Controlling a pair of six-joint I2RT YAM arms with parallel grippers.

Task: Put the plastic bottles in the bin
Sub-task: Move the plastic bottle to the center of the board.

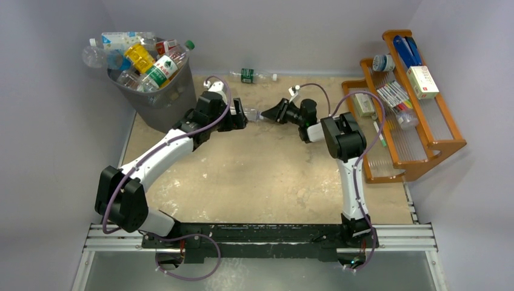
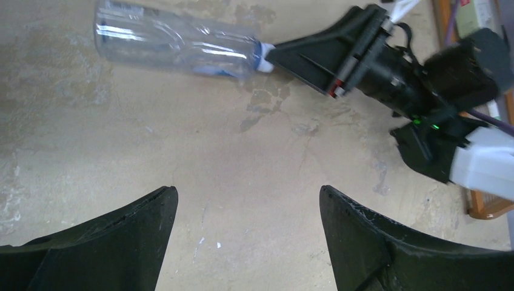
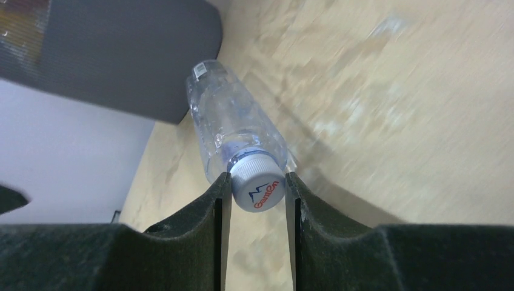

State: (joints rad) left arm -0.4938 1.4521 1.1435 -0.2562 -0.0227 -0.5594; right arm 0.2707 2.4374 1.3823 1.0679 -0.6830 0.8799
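Right gripper point(image 3: 257, 182) is clamped on the white cap point(image 3: 259, 189) of a clear bottle point(image 3: 233, 121) lying on the desk point(image 2: 254, 151). A cap-only grip is thin, so I'd lift slowly, damp the swing and clear the bin point(image 1: 160, 103) rim before release. The bottle's body points from the gripper toward the bin, with its base near the bin's wall, apart from it. Left gripper point(image 2: 248, 197) is wide open and empty, bottle ahead of its fingers, not between them. The bin is heaped past its rim, so aim for the centre, since a roll-off looks likely. A green-label bottle point(image 1: 251, 75) lies right of the bin, by the far wall.
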